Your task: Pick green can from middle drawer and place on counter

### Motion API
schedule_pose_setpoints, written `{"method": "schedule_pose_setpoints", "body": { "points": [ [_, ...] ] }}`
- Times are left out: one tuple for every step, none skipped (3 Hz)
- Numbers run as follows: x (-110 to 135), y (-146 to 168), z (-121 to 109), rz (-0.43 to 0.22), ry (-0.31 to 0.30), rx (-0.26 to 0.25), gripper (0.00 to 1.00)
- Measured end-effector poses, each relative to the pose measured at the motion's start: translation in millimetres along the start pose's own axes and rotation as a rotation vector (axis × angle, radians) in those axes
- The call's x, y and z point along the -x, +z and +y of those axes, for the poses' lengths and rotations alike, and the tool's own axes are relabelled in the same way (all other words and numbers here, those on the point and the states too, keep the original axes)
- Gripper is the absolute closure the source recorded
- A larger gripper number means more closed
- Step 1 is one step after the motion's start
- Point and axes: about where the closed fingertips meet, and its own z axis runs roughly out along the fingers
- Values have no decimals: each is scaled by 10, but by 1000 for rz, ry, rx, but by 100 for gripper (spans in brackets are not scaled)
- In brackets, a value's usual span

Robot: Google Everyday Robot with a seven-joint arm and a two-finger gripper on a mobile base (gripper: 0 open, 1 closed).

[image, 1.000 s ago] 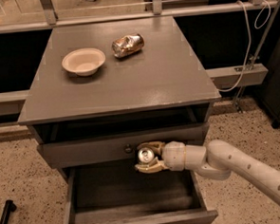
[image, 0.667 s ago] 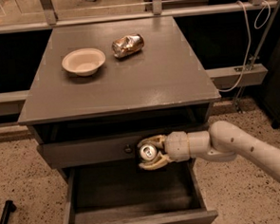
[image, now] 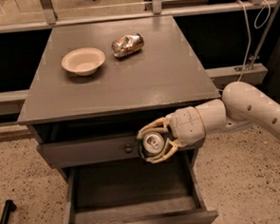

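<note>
My gripper [image: 154,142] is shut on the green can [image: 152,142], whose silver top with its pull tab faces the camera. I hold it in the air above the open middle drawer [image: 130,190], in front of the closed grey drawer front with the round knob [image: 128,148]. The can is just below the thin front edge of the counter [image: 128,76]. My white arm [image: 244,110] reaches in from the right.
A pale bowl [image: 83,61] and a dented gold-brown can [image: 127,44] lie on the back half of the counter. A metal rail [image: 124,15] runs behind the cabinet. A cable [image: 249,31] hangs at the right. Speckled floor surrounds the cabinet.
My gripper has lifted the can higher and a little to the right, up from the drawer toward the counter's front edge. My arm has risen with it.
</note>
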Motion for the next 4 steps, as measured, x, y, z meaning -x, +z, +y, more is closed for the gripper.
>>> {"method": "schedule_pose_setpoints", "body": {
  "points": [
    [453, -93, -151, 25, -41, -23, 100],
    [926, -135, -559, 44, -84, -46, 100],
    [1331, -163, -1043, 11, -124, -64, 100],
    [1425, -174, -1383, -61, -17, -154, 100]
  ]
}}
